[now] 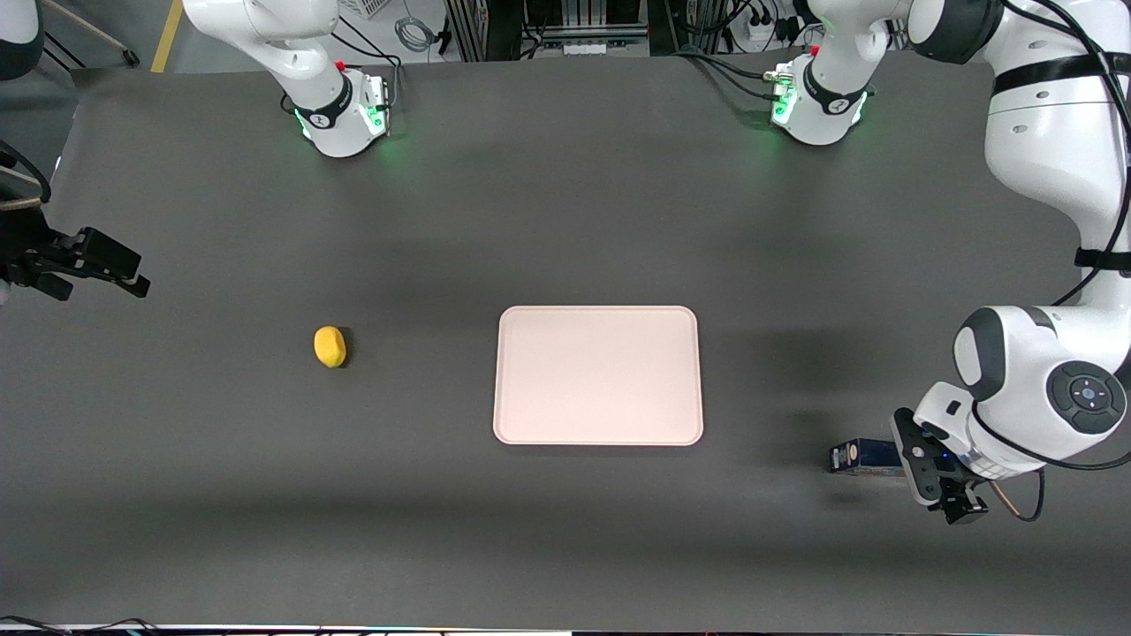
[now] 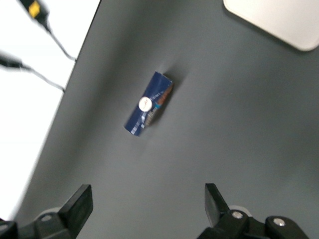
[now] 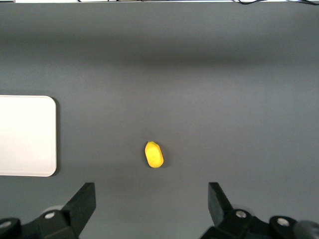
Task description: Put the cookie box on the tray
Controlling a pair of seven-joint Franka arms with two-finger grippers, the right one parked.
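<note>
The cookie box (image 1: 860, 457), a slim dark navy carton with a white oval logo, lies flat on the dark table toward the working arm's end. The same cookie box (image 2: 148, 103) is seen from above in the left wrist view. My left gripper (image 1: 957, 509) hovers above the table just beside the box, slightly nearer the front camera. In the left wrist view the gripper (image 2: 148, 201) is open, with bare table between its fingers and the box apart from them. The pale pink tray (image 1: 598, 375) lies flat mid-table with nothing on it; a corner of the tray (image 2: 279, 20) shows too.
A small yellow lemon-like lump (image 1: 330, 346) sits on the table toward the parked arm's end, beside the tray. The table's edge (image 2: 75, 74) runs close to the cookie box, with cables on the floor past it.
</note>
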